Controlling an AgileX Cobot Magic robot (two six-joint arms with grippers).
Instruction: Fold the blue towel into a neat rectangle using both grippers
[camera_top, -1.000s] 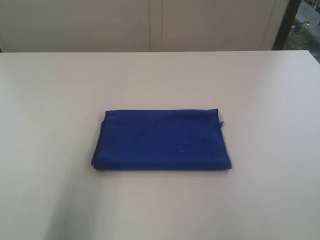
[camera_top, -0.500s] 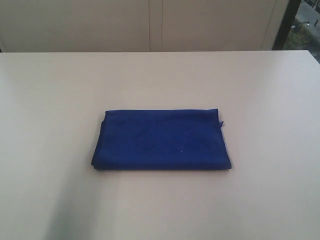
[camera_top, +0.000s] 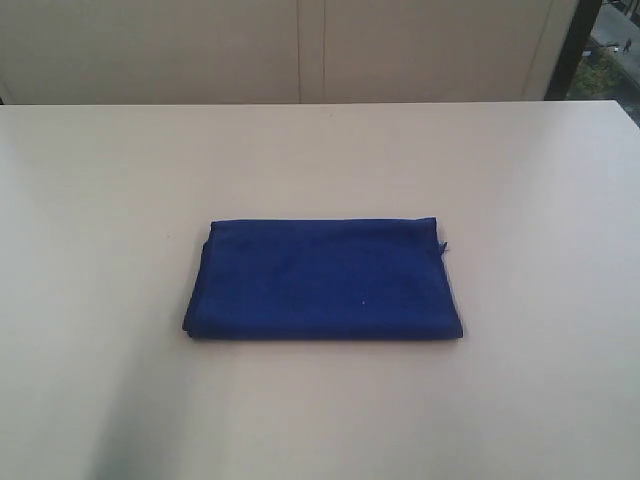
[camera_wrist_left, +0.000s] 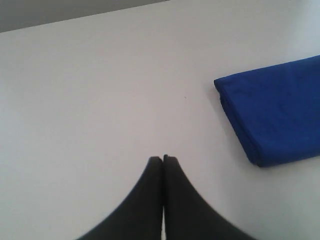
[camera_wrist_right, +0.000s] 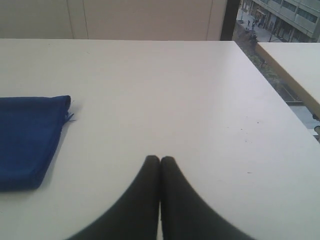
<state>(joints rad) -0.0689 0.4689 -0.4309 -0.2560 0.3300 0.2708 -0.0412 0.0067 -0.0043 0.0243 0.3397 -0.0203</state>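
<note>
Ext. view: blue towel (camera_top: 322, 280) lies flat near the middle of the pale worktop (camera_top: 520, 170). It's folded into a tidy rectangle, long sides running left-right across the view. Edges line up pretty well. Left end looks a bit thicker and rounded, layers stacked there. Small thread loop (camera_top: 443, 247) pokes out at the far right corner. One tiny light speck (camera_top: 362, 301) on the top face, towards the near edge. Cream wall panels (camera_top: 300, 50) behind the worktop, strip of window (camera_top: 610, 60) top right.

Left wrist view: left gripper (camera_wrist_left: 163, 158) hangs over bare worktop. Its black fingers (camera_wrist_left: 147, 195) are pressed tight together, tips touching, only a hairline seam btwn them. Towel's short end sits off to one side, well apart from the tips, w/ the stacked fold layers showing along that edge.

Right wrist view: right gripper (camera_wrist_right: 160, 158), same story, fingers closed flat against each other over bare worktop. Towel's loop corner shows well apart from the tips, loop sticking out from the cloth. Past the worktop's far edge there's the window, street and buildings outside. Corner of a second table (camera_wrist_right: 295, 60) sits beside it.
</note>
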